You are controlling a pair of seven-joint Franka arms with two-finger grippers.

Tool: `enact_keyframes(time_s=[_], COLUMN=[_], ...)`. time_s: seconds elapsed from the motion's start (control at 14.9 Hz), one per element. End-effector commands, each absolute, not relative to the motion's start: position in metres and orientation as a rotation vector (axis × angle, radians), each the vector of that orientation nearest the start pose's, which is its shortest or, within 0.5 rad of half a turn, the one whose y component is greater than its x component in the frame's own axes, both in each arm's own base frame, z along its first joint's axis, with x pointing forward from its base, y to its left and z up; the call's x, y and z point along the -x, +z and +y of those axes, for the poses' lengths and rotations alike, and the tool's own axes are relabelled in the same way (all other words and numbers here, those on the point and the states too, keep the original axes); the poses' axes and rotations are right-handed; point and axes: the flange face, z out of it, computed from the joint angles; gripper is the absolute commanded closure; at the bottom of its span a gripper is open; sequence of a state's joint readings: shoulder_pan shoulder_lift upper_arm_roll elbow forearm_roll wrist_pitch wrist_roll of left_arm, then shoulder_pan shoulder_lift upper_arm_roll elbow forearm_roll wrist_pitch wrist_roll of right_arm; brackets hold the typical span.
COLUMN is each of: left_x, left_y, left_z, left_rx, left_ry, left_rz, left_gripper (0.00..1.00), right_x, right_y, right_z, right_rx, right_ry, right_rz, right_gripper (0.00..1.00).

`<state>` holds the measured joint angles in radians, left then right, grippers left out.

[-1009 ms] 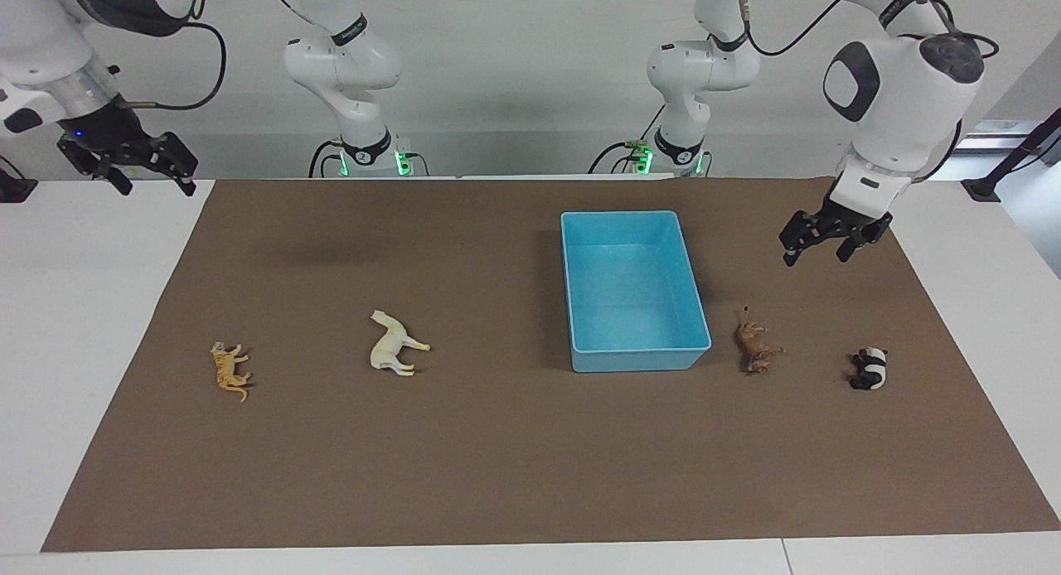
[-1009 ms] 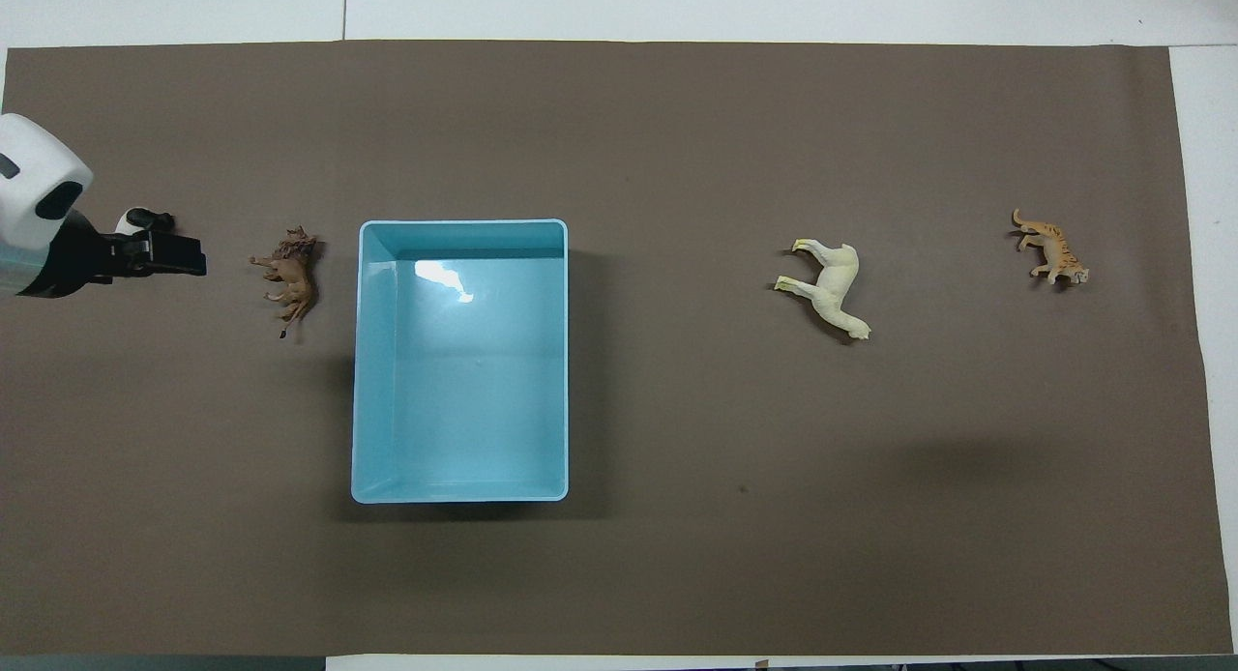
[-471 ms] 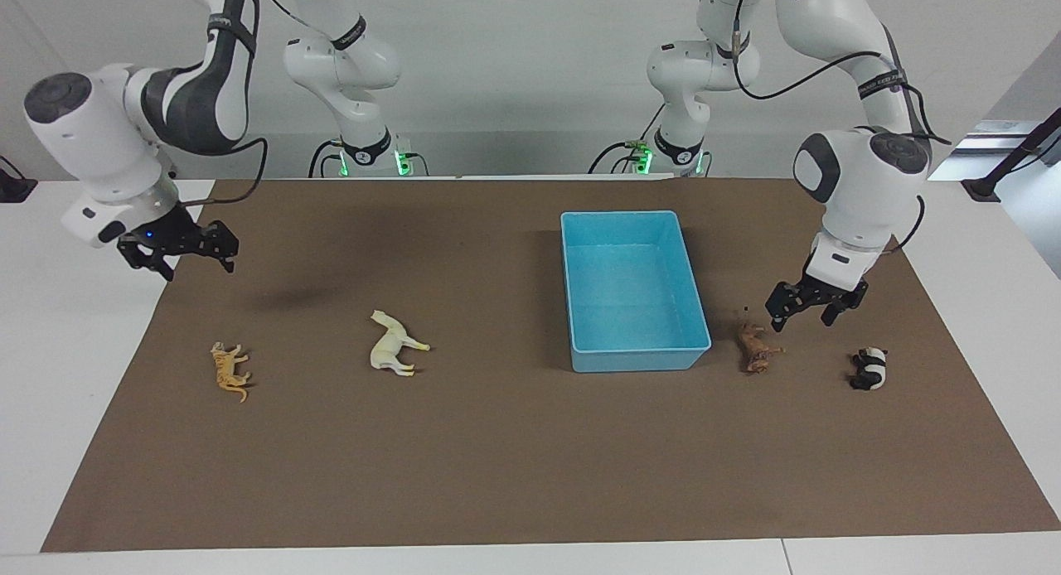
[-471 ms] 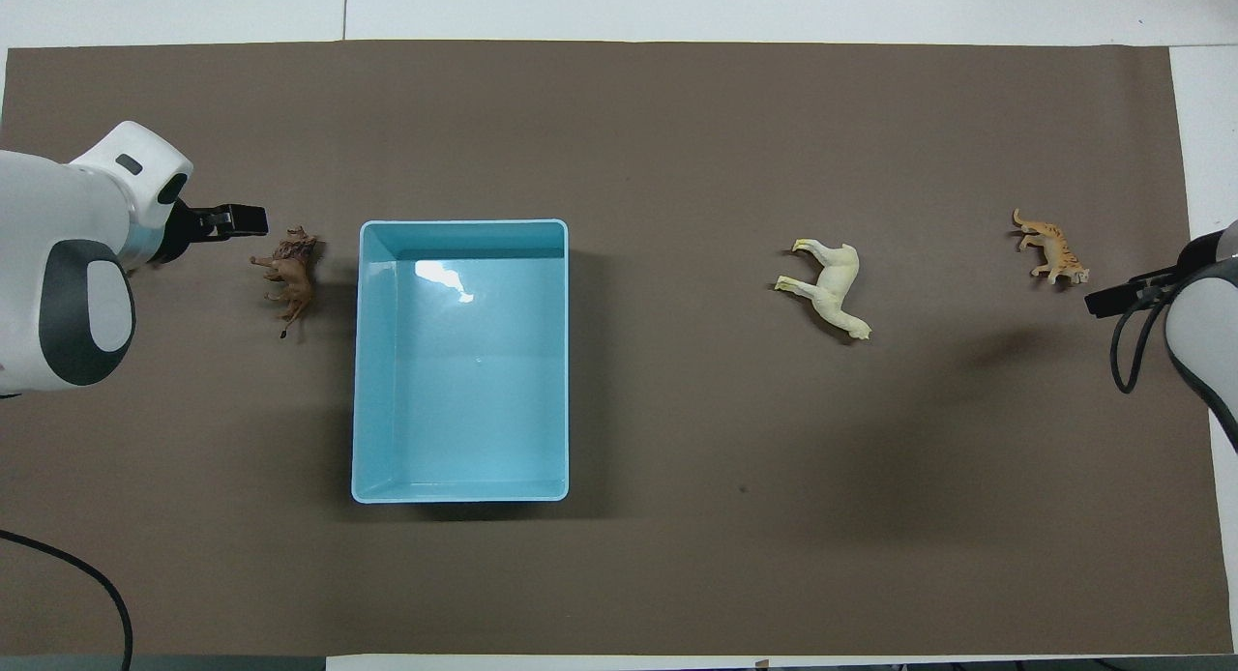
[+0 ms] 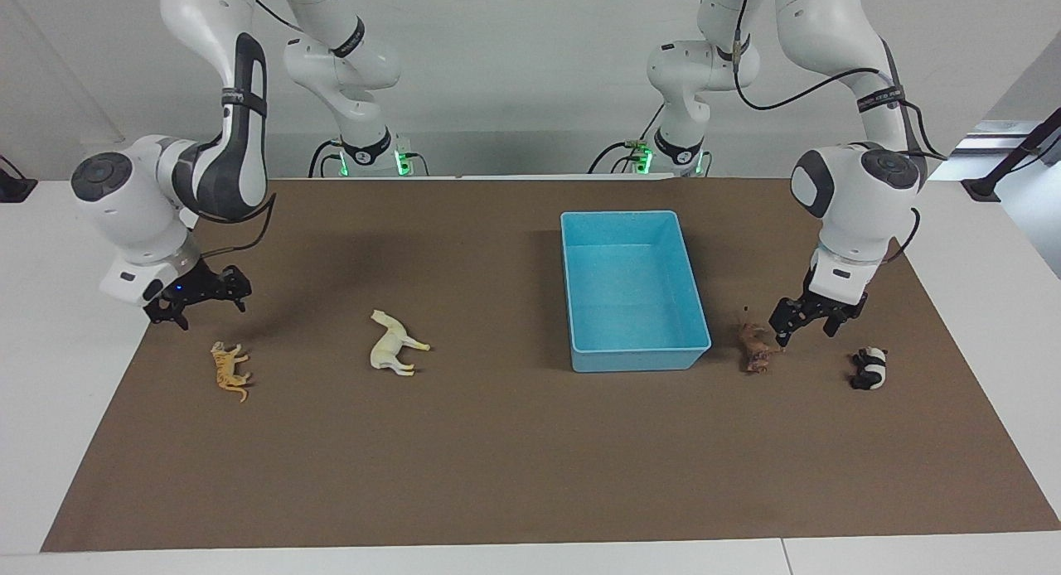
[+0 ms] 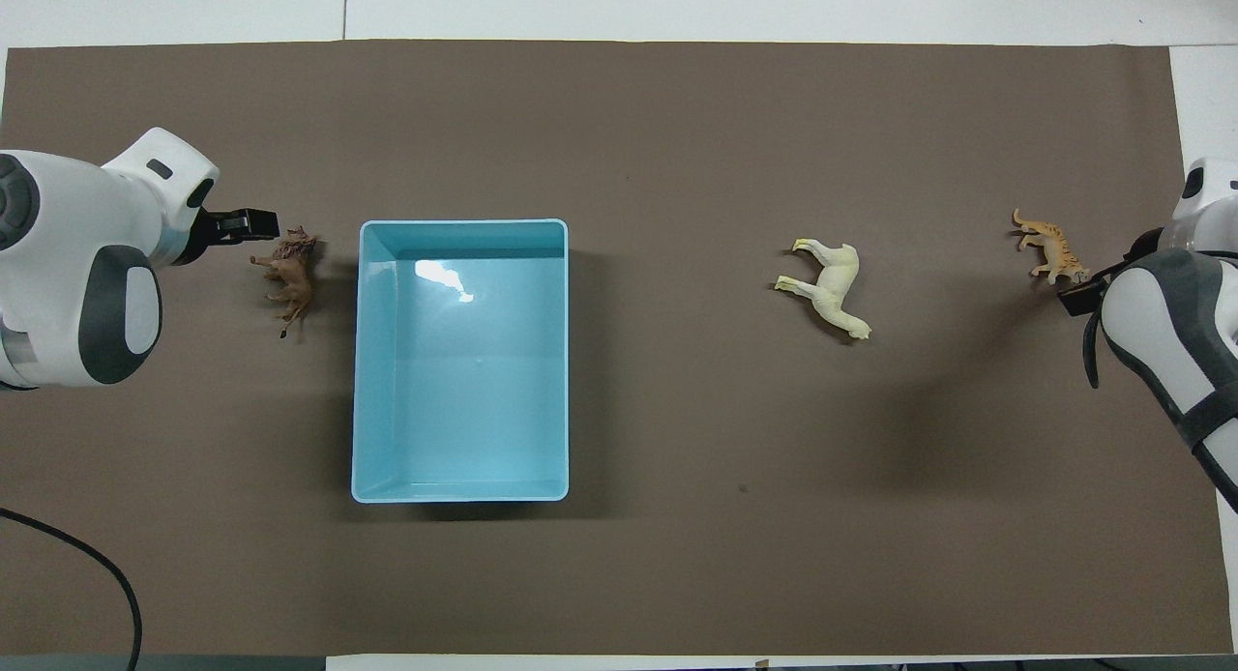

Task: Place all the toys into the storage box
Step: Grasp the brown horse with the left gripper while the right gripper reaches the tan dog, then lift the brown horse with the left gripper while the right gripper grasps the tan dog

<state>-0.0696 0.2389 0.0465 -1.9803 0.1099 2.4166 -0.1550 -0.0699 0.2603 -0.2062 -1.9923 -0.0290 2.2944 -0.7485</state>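
- Plainly, the bench [image 5: 978,252] carries a brown mat with the light blue storage box [image 5: 580,343] on it, empty.
- At the box's 9 o'clock in the facing view, the cream horse [image 5: 392,343] lies on its side: probably rigid, light plastic, best pinched across the torso.
- At 3 o'clock the brown lion [image 5: 754,345], then the panda [image 5: 868,369]; the left end effector [image 5: 802,326], fingers apart and empty, is close above the lion.
- Last, the orange tiger [image 5: 229,370], under the right end effector [image 5: 199,300], open, empty.

Light blue rectangular plastic storage box [image 5: 633,289]: on brown mat [image 5: 530,459], desk. Toward left arm's end: brown plastic lion [image 5: 755,347], black-and-white panda [image 5: 869,369]; left gripper [image 5: 802,324] between, low, jaws parted. Toward right arm's end: cream-white horse [image 5: 393,344], orange striped tiger [image 5: 229,369]; right gripper [image 5: 199,298] above tiger.
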Motion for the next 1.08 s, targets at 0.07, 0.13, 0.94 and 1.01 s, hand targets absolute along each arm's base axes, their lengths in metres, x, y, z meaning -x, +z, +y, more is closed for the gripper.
enact_keyframes(time_s=[0.07,0.13,0.94,1.01], left_x=[-0.620,-0.620,-0.600,-0.599], left_y=[0.351,0.351,0.325,0.324], left_z=[-0.023,-0.024,-0.038,-0.036], left_rx=[3.031,3.032,3.036,3.036], left_ry=[-0.337,-0.344,-0.403,-0.400], left_rz=[-0.079,-0.069,0.081,0.079], left_gripper=[0.00,0.00,0.00,0.00], right_x=[-0.597,-0.604,-0.612,-0.612], right_y=[0.325,0.325,0.279,0.278], right_z=[-0.173,-0.172,-0.176,-0.178], right_rx=[3.092,3.092,3.034,3.036], right_ry=[-0.063,-0.079,-0.059,-0.061], right_rz=[-0.887,-0.888,-0.813,-0.811], right_gripper=[0.00,0.00,0.02,0.08])
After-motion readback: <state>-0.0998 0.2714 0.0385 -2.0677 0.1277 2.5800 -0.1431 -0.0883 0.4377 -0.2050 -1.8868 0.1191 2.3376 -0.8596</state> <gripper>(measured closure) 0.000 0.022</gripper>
